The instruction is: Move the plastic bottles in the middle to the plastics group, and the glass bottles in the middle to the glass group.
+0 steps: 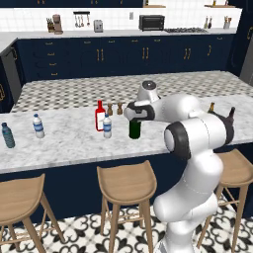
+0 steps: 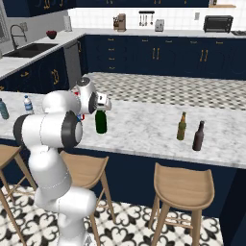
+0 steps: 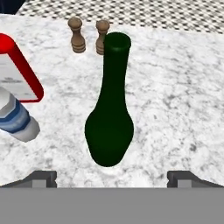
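Your pincer (image 3: 112, 179) is released, its tips wide apart on both sides of the green wine bottle (image 3: 109, 118), which stands upright in the centre of the hand view on the table (image 3: 175, 100), probably lined up for a grasp. The left base view adds the red bottle (image 1: 100, 116) and water bottle (image 1: 106, 126) left of centre, while the right base view adds the glass group (image 2: 190, 130) at middle right.

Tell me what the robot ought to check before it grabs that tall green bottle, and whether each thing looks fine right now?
1. Gripper open: ok, fingertips stand wide apart.
2. Green wine bottle upright and centred between them: ok.
3. Fingers down around the bottle: not ok, they sit above it.
4. Red bottle and water bottle clear of the fingers: cannot tell, both stand close.
5. Space beside the glass group, olive-amber bottle and dark brown bottle: ok.
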